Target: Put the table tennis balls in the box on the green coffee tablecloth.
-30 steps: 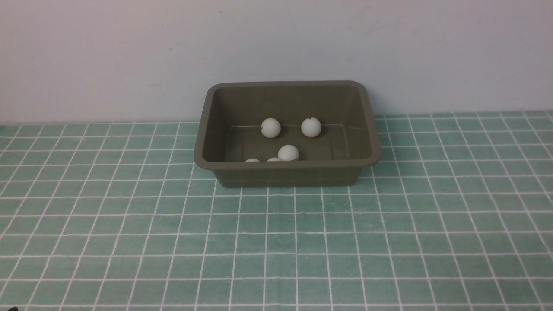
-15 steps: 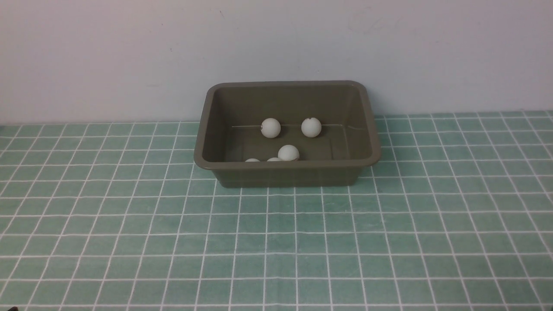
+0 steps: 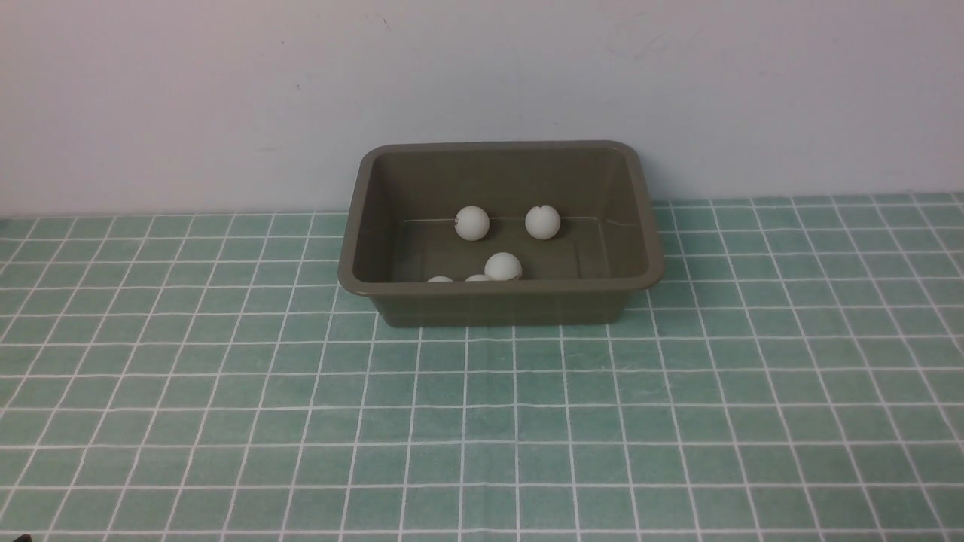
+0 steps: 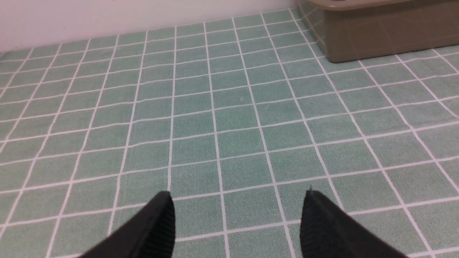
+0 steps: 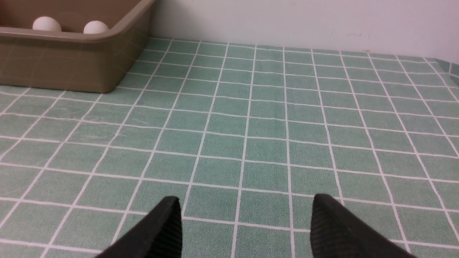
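Observation:
The olive-brown box stands on the green coffee tablecloth near the back wall. Several white table tennis balls lie inside it: one with a dark mark, one beside it, one nearer the front wall, and two more peeking over the rim. Neither arm shows in the front view. My left gripper is open over bare cloth, the box far off. My right gripper is open over bare cloth, with the box and two balls beyond.
A plain white wall rises right behind the box. The checked cloth covers the table on both sides of the box and in front of it.

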Robot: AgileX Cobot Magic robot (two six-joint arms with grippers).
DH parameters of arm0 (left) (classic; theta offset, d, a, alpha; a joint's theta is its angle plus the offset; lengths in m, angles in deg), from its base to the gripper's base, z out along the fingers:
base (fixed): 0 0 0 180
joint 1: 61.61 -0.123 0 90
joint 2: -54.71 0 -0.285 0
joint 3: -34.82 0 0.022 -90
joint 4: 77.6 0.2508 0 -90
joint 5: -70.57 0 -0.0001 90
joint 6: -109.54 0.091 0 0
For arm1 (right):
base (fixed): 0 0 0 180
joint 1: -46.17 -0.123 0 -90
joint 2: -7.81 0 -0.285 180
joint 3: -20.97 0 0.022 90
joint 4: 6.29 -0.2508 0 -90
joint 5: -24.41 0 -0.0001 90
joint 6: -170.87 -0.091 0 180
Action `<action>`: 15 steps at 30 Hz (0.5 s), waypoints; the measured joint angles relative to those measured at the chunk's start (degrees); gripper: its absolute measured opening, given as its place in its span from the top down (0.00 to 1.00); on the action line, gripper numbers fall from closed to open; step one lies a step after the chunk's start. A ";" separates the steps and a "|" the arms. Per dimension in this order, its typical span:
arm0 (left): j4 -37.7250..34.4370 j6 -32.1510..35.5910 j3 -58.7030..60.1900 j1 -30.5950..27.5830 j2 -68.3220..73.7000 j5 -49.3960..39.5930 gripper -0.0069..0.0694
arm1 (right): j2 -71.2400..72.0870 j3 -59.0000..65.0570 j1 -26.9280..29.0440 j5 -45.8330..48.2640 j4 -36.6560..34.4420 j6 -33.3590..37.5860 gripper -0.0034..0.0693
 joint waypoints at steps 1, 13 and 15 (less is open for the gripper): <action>0.00 0.00 0.00 0.00 0.00 0.00 0.35 | 0.00 0.00 0.00 0.00 0.00 0.00 0.35; -0.06 0.00 0.00 0.00 0.00 0.00 0.35 | 0.00 0.59 -1.86 -2.63 -1.56 0.00 0.35; -0.06 0.00 0.00 0.00 0.00 0.00 0.35 | 0.00 0.60 -2.72 -2.91 -1.60 0.00 0.35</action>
